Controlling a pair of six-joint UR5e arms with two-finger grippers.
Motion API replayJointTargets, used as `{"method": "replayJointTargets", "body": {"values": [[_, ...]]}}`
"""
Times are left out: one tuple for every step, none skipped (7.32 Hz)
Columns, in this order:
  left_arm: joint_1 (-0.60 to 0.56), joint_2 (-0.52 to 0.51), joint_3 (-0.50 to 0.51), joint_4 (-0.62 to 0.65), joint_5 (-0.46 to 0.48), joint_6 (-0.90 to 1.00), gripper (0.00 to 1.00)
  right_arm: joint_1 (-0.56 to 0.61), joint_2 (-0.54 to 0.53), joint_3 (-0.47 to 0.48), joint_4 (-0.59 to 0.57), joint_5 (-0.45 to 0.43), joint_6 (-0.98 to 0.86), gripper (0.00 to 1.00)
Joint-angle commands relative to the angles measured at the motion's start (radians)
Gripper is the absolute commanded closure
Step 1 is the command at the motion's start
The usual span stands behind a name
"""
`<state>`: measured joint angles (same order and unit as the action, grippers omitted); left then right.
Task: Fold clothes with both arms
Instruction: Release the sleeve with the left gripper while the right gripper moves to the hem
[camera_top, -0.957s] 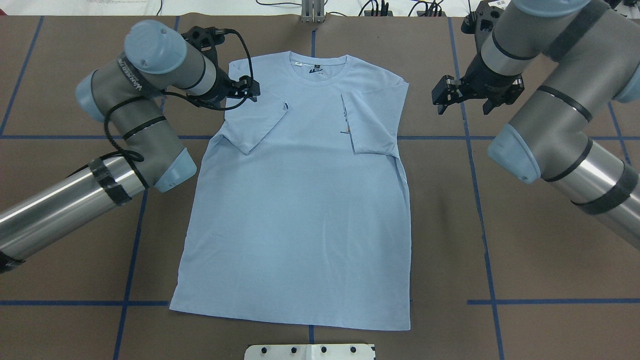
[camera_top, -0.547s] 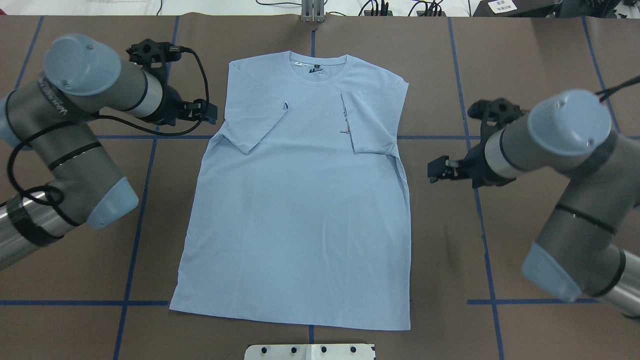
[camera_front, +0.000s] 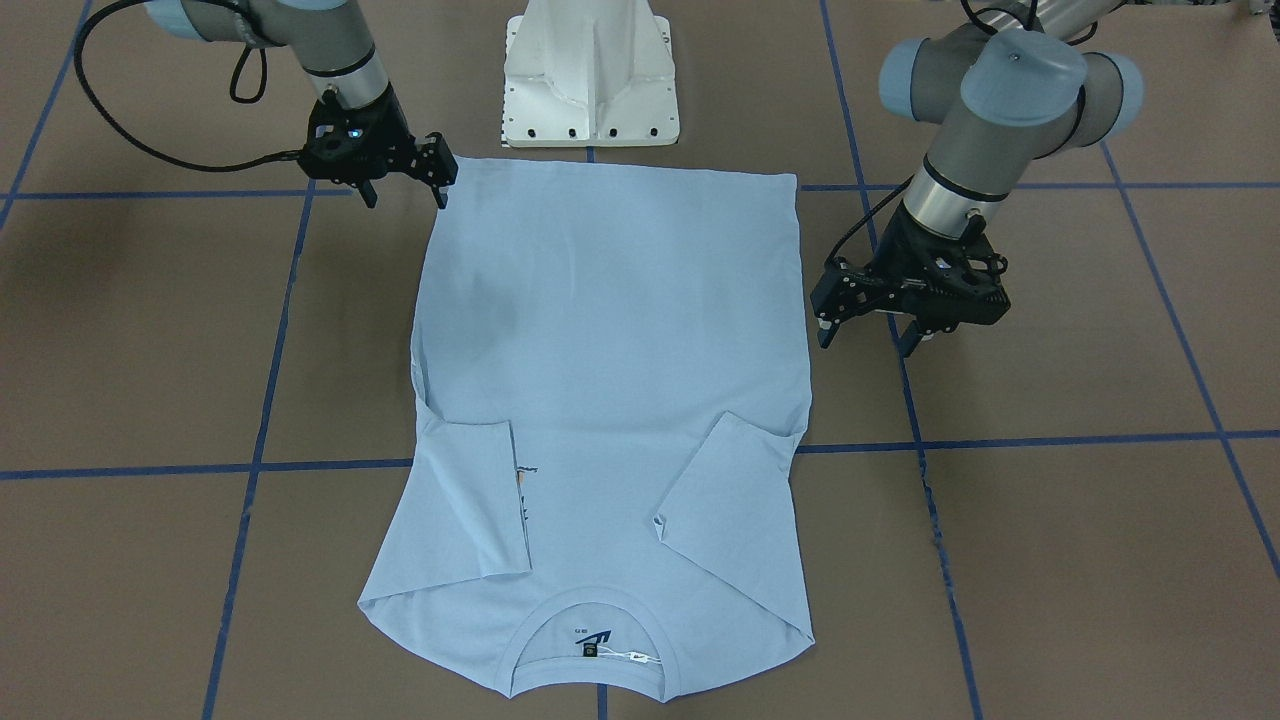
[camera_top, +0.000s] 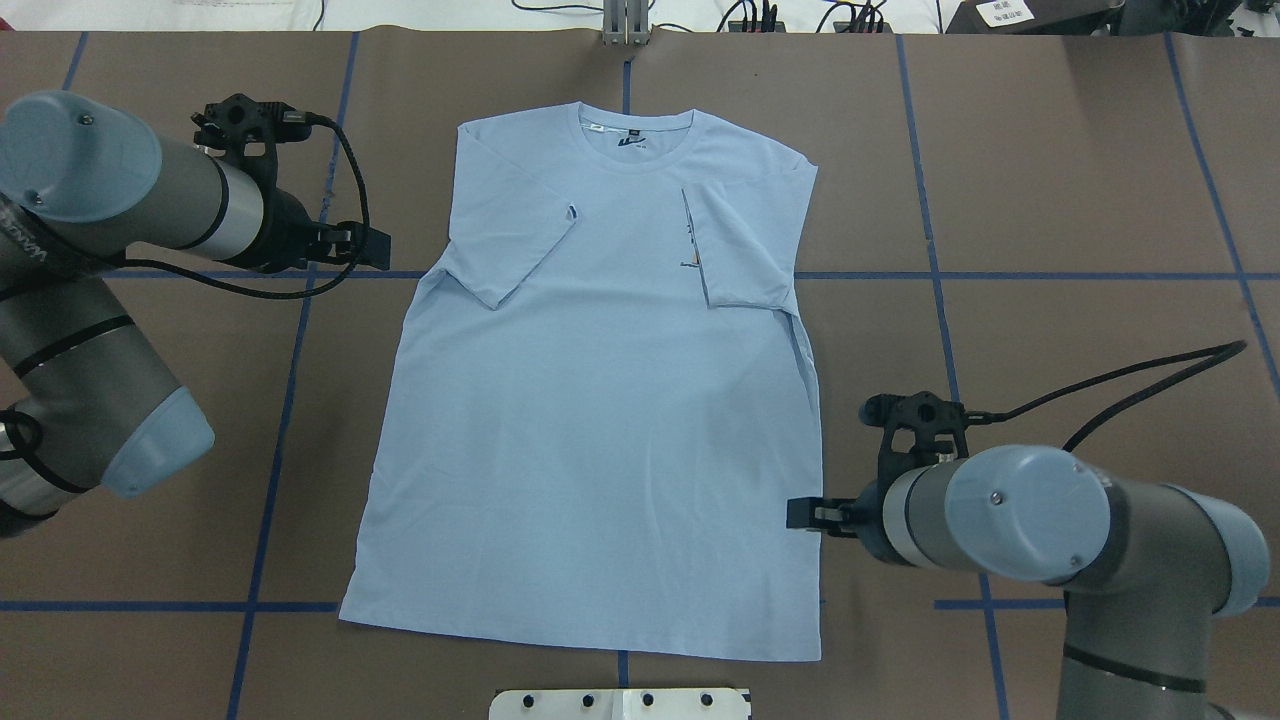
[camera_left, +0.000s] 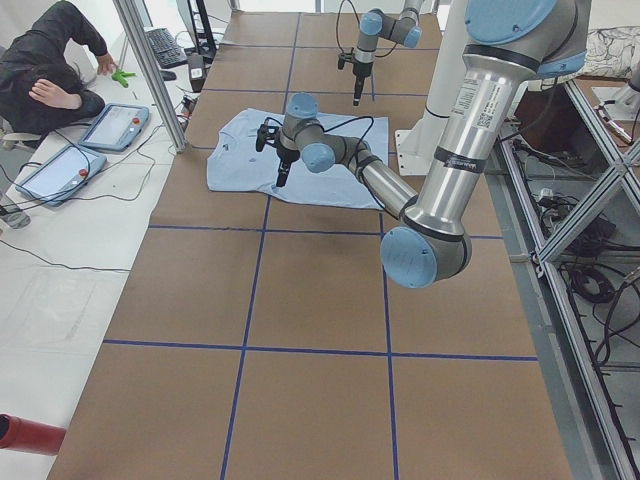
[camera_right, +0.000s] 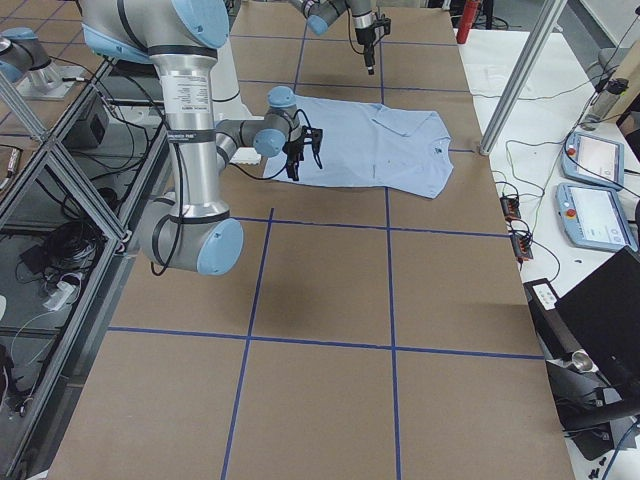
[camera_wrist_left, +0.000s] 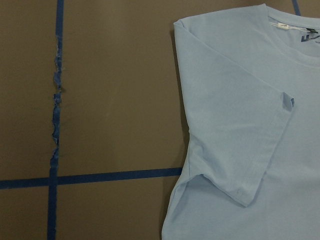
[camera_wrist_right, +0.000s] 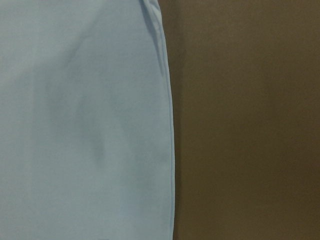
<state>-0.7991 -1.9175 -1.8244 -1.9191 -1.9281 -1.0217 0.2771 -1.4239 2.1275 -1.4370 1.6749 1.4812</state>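
The light blue T-shirt (camera_top: 600, 420) lies flat on the brown table, collar (camera_top: 632, 140) at the far side and both sleeves folded inward. The folded right sleeve (camera_top: 740, 245) hides most of the chest print. My left gripper (camera_top: 375, 248) is open and empty, just left of the folded left sleeve and clear of the cloth; in the front view it shows on the right (camera_front: 866, 343). My right gripper (camera_top: 800, 513) is open and empty at the shirt's right side edge near the hem (camera_front: 405, 197). The wrist views show only the shirt (camera_wrist_left: 240, 125) (camera_wrist_right: 85, 120) and the table.
The white pedestal base (camera_front: 590, 75) stands just behind the hem. Blue tape lines (camera_top: 930, 275) cross the brown table (camera_top: 1050, 200). Cables and a metal post (camera_top: 625, 20) sit at the far edge. An operator (camera_left: 50, 70) and tablets (camera_left: 115, 125) are beyond the table.
My left gripper has drawn back left from the shirt's shoulder. My right gripper has swept from the far right corner down along the shirt's right edge to near the hem. The shirt has not moved.
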Motion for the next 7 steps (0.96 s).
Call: {"method": "replayJointTargets", "body": {"values": [[0.000,0.015,-0.012,0.000,0.000,0.000,0.00,-0.085,0.060,-0.026,-0.037,-0.023,0.028,0.00],[0.000,0.028,-0.015,-0.001,0.000,0.002,0.00,-0.122,0.062,-0.049,-0.037,-0.029,0.052,0.00],[0.000,0.029,-0.015,-0.001,0.001,0.002,0.00,-0.133,0.057,-0.049,-0.037,-0.037,0.057,0.00],[0.000,0.029,-0.015,-0.001,0.001,0.002,0.00,-0.153,0.049,-0.057,-0.037,-0.072,0.057,0.00],[0.000,0.029,-0.016,-0.001,0.001,0.002,0.00,-0.156,0.057,-0.082,-0.037,-0.073,0.069,0.00],[0.000,0.029,-0.015,-0.001,0.001,0.002,0.00,-0.161,0.053,-0.090,-0.037,-0.070,0.073,0.00],[0.000,0.029,-0.015,-0.001,0.001,0.002,0.00,-0.161,0.056,-0.090,-0.037,-0.064,0.073,0.02]]}}
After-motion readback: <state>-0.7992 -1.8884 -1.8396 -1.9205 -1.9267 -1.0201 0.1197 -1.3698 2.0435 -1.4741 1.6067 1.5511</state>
